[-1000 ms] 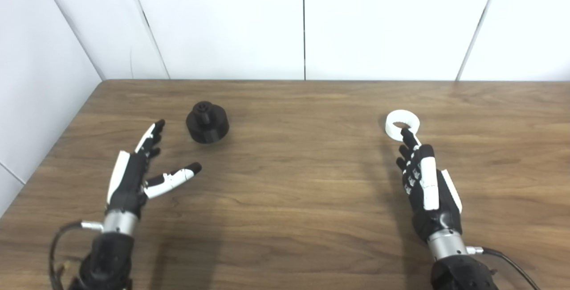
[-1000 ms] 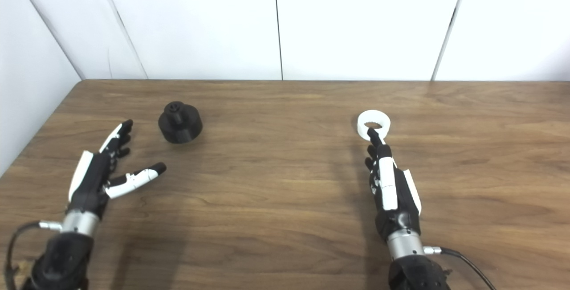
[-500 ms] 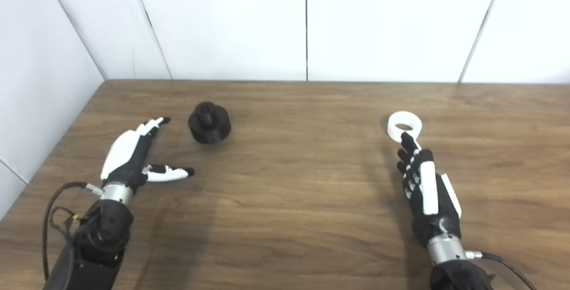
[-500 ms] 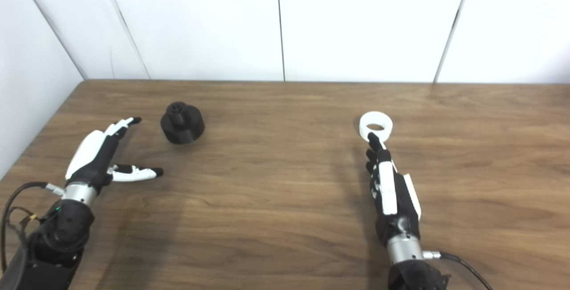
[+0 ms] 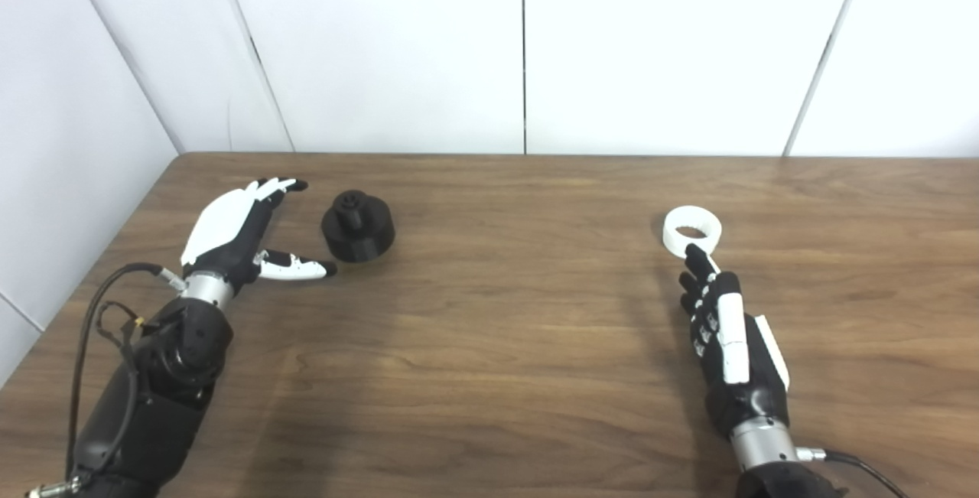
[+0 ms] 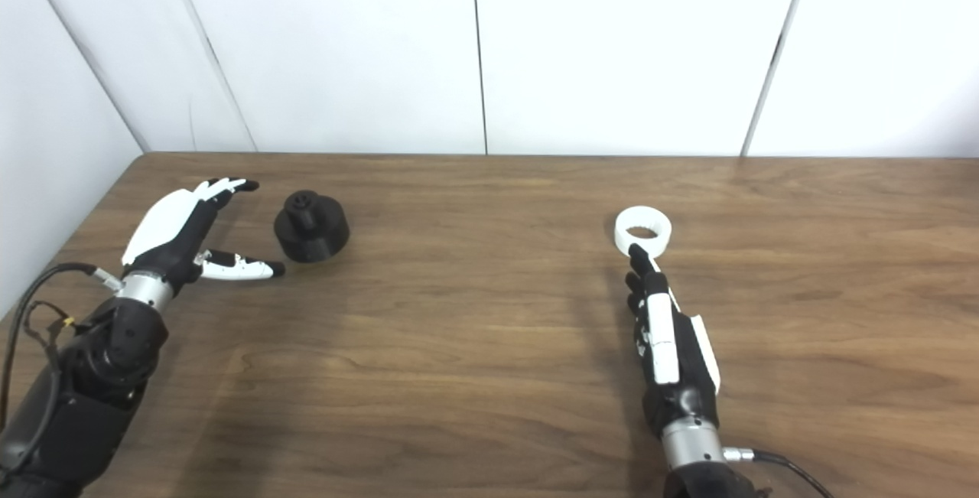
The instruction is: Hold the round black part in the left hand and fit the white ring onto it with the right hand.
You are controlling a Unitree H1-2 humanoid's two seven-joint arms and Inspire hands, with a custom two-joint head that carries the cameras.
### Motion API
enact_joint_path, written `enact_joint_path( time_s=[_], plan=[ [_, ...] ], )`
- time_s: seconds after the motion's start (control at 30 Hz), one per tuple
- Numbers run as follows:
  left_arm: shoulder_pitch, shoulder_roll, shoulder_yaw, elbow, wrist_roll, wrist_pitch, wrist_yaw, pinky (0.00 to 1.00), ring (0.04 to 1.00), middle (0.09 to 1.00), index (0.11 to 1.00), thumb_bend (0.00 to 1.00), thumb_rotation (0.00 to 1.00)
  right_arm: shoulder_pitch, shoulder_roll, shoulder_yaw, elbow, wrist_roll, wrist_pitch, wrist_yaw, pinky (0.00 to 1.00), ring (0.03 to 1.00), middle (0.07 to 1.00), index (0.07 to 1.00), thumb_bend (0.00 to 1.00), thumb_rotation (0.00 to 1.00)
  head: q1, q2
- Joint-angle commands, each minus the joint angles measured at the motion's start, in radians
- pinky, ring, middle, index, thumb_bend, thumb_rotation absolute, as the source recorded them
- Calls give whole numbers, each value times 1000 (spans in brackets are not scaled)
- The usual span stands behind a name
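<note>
Item: round black part [image 5: 357,225]. Squat cylinder with a small knob on top, standing upright on the wooden counter [image 5: 505,345], far-left area. Unheld.

Item: white ring [image 5: 691,231]. Lies flat on the counter, right of centre, hole facing up. Well apart from the black part. Unheld.

Item: left hand [image 5: 237,234]. Empty, fingers and thumb spread apart. Sits just to the left of the black part, palm turned toward it. Fingers reach toward the part's far-left side; thumb points along its near side, tip just beside the base. Contact cannot be told from either view. The part lies to the hand's right, just beyond the open span between fingers and thumb.

Item: right hand [image 5: 730,337]. Empty, fingers extended close together, pointing away from the robot. The ring lies straight ahead of the fingertips [image 5: 692,253], which overlap its near rim in both views; whether they touch it cannot be told.

Assessment: each hand is the nearer one to its own thing, so no crossing over is called for. The step in hand looks like the two first grasps, neither made. The left hand appears to need to move right, around the part, before closing; the right needs to get fingers round or through the ring, which lies flat and low.

Risk: a push from straight fingertips could slide the ring away across the smooth counter.
</note>
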Motion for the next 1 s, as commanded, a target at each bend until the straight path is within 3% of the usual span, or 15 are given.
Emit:
enact_joint_path(
  time_s=[0.0,0.3,0.73,0.97],
  plan=[
    [-59,40,12,-10,-7,-21,-2,939,1000,961,868,967,243,-20,21,4,-15,3,-48,1,1000,973,976,937,642,1000,0,1],
    [-106,63,-11,19,12,30,-71,933,1000,967,874,973,300,-15,28,7,-12,0,-58,-4,1000,967,970,931,652,1000,-5,0],
    [-197,89,-47,114,-1,71,-162,942,1000,971,863,953,295,-9,25,6,-11,1,-65,0,1000,973,971,938,666,1000,-5,-1],
    [-223,92,-66,111,-6,117,-219,933,1000,982,871,958,305,-5,30,6,-16,2,-62,-1,1000,976,977,941,657,1000,-6,0]
  ],
)
